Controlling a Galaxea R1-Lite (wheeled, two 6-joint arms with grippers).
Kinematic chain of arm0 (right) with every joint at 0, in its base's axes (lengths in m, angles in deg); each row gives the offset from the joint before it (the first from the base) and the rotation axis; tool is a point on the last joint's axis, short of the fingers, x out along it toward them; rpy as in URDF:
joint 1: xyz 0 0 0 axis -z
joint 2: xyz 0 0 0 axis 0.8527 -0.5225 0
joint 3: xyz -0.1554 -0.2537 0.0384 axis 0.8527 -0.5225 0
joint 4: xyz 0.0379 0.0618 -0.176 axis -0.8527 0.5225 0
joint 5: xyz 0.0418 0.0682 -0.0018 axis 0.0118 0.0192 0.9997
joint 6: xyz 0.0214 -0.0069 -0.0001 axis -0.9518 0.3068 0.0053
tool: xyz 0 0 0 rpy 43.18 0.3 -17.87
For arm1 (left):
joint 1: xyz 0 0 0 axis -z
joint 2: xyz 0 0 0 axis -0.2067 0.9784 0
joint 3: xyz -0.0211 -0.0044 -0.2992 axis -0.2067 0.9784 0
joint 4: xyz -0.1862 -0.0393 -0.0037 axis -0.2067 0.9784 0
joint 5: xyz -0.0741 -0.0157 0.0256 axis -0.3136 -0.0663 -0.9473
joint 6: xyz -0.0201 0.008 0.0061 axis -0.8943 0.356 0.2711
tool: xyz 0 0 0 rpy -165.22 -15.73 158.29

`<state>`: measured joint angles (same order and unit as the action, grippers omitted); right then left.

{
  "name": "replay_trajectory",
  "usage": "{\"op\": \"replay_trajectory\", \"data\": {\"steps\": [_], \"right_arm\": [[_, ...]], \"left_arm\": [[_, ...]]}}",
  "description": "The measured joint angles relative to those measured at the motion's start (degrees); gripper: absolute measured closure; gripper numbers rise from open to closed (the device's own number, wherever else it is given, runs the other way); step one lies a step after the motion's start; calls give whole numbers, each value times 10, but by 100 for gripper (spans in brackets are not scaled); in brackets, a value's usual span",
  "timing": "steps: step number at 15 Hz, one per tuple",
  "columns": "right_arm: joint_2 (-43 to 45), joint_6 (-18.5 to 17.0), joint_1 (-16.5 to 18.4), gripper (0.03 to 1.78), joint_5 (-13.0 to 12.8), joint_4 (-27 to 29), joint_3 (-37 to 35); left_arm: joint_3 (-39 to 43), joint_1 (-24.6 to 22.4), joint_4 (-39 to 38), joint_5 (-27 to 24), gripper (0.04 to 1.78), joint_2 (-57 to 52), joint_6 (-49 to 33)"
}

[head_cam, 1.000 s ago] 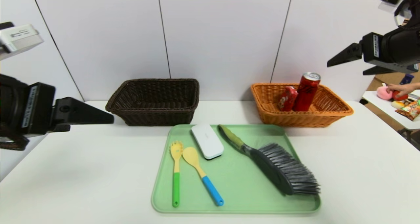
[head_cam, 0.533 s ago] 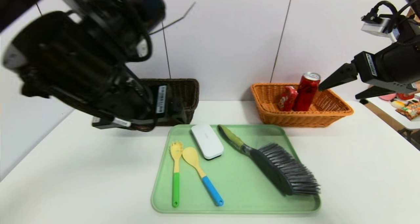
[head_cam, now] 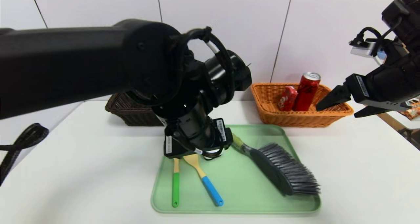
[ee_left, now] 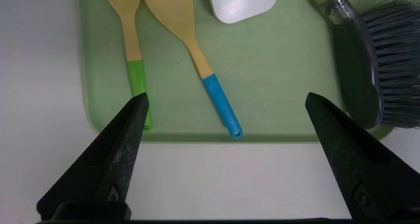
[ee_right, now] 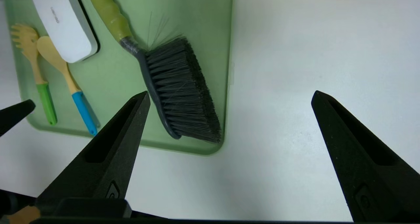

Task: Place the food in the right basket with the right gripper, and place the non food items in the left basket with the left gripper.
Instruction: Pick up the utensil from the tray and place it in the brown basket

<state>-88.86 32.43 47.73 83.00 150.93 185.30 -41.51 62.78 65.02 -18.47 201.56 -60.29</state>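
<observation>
The red soda can and the red snack packet stand in the orange right basket. My right gripper hovers open and empty over the bare table in front of that basket. My left gripper points down over the green tray, open and empty, its body hiding the white case in the head view. The white case, the green-handled fork-spoon, the blue-handled spoon and the brush lie on the tray. My left arm partly hides the dark left basket.
The wall stands close behind both baskets. A side table with snack packets shows at the far right edge. A black cable loop hangs at the left. My left arm spans the left half of the head view.
My left arm has swung in from the far left and now points down over the tray's front part. My right gripper has come down over the bare table right of the tray.
</observation>
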Motion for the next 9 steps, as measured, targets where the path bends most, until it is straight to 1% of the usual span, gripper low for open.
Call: {"op": "replay_trajectory", "data": {"steps": [3, 6, 9], "right_arm": [[1, 0, 2, 12, -1, 0, -12], [2, 0, 2, 12, -1, 0, -16], [3, 0, 4, 12, -1, 0, -22]], "left_arm": [[0, 3, -2, -14, 13, 32, -38], [0, 3, 1, -19, 13, 56, -46], [0, 2, 25, -20, 13, 67, -39]]}}
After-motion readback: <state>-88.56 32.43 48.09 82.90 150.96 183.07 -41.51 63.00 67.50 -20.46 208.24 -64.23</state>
